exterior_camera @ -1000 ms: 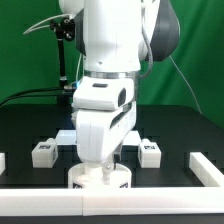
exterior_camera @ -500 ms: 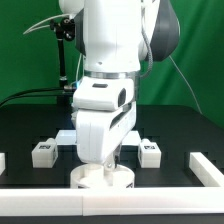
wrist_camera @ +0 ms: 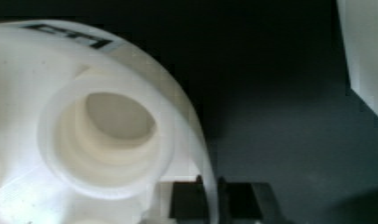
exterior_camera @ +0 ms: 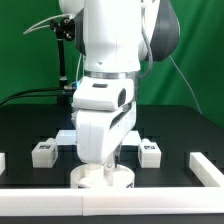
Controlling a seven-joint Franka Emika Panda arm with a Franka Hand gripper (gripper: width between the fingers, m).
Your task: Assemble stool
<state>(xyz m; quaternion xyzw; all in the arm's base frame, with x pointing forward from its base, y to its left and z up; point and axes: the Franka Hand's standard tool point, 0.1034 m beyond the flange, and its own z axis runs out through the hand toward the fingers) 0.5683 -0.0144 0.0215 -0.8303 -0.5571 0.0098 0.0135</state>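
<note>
Lowered a touch since a second ago, with the tool closed up over the same stretch; nothing shifted in the last half second. Parked low over the stool seat point(exterior_camera: 100, 178), white arm point(exterior_camera: 105, 100) leaving most of the seat's top in sight in the exterior view. Tool point(wrist_camera: 216, 205) pressed together, fingers point(wrist_camera: 186, 205) pinching the seat's curved rim in the wrist view. Facing the wrist camera: a round, shallow socket point(wrist_camera: 108, 124) in the seat's broad face, plus part of a black-and-white tag point(wrist_camera: 70, 36) on the seat's outer side wall. Seat lying flat at the middle of the front edge of the black surface point(exterior_camera: 185, 125), just behind the long white bar point(exterior_camera: 150, 205) lining that edge; contact with the bar not discernible. Further back, apart from the seat, one leg point(exterior_camera: 43, 152) toward the exterior view's left and a second leg point(exterior_camera: 150, 153) toward its right, both resting on the surface.
</note>
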